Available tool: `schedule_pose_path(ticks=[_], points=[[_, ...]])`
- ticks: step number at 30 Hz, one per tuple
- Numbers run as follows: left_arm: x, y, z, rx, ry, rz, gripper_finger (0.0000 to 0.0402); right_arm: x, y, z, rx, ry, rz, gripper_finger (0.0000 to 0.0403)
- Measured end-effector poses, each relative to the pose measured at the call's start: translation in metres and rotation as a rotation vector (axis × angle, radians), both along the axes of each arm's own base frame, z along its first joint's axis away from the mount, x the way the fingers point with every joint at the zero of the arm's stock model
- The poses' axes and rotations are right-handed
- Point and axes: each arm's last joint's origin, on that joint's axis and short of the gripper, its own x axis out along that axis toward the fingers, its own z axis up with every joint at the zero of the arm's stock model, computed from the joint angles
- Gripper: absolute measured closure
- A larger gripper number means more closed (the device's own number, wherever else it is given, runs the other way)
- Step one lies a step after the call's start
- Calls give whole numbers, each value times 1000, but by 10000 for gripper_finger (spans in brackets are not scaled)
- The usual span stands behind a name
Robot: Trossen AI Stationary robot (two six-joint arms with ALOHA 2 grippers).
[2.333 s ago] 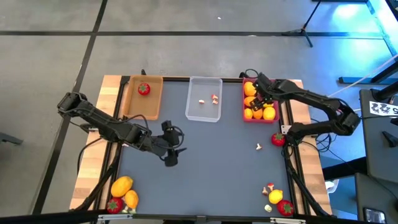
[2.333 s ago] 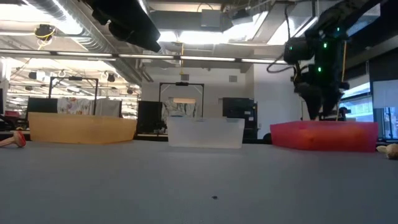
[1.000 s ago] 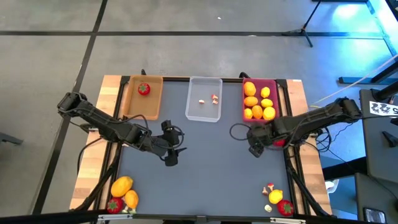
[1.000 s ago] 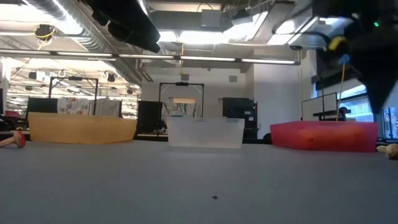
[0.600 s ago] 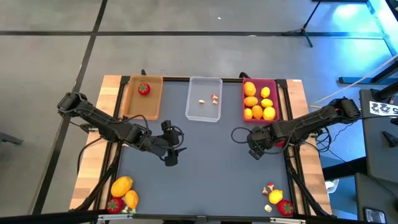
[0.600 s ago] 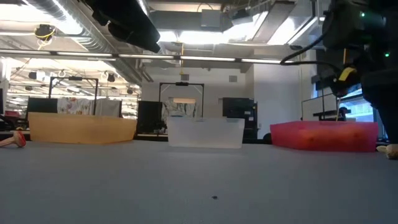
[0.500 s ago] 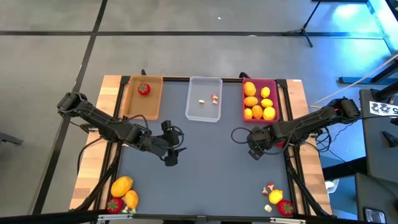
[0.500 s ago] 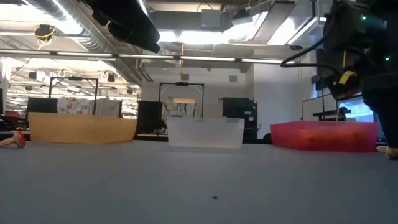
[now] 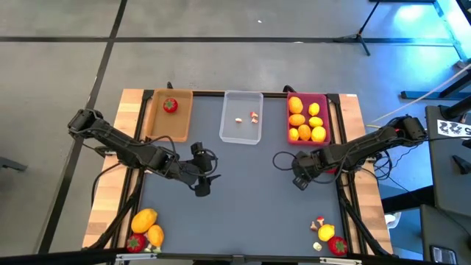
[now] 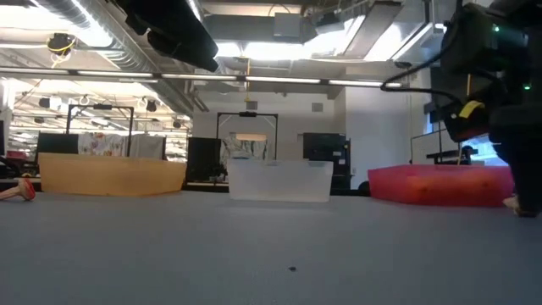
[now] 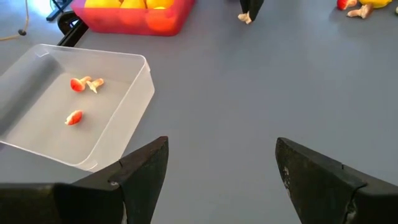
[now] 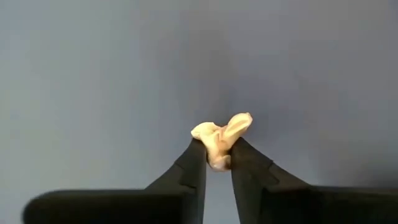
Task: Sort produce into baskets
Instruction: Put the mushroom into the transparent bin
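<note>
My right gripper (image 12: 217,155) points down at the table's right side (image 9: 300,180) and is shut on a small cream mushroom piece (image 12: 221,134). My left gripper (image 11: 221,168) hangs open and empty over the table's middle left (image 9: 202,182). At the far edge stand three baskets. The tan one (image 9: 157,118) holds a tomato (image 9: 170,105). The clear one (image 9: 229,125) holds mushroom bits (image 9: 254,116). The pink one (image 9: 324,118) holds several yellow and orange fruits (image 9: 304,132). My right gripper pinches the cream mushroom piece between its two fingertips (image 12: 196,163), at the piece's narrow end (image 12: 217,152). The fingers come from above, pointing down. In the low view the piece (image 10: 511,202) sits at table height; whether it still rests on the table I cannot tell.
More produce lies at the near left corner, with orange fruits (image 9: 145,220) and a tomato (image 9: 135,242). At the near right corner lie several mushrooms (image 9: 319,222), a yellow fruit (image 9: 325,232) and a tomato (image 9: 337,245). The grey middle of the table (image 9: 250,199) is bare.
My right gripper has moved from the pink basket down to the table, onto the cream mushroom piece. The left arm has kept still.
</note>
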Motion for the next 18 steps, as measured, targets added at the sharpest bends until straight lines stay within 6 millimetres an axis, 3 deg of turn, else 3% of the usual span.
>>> schedule_pose_path(ticks=[6,18], points=[[0,0,0,0,0,0,109,22,3,17,-43,-197,71,362],[0,0,0,-1,-1,1,109,67,7,61,-316,-714,228,357]])
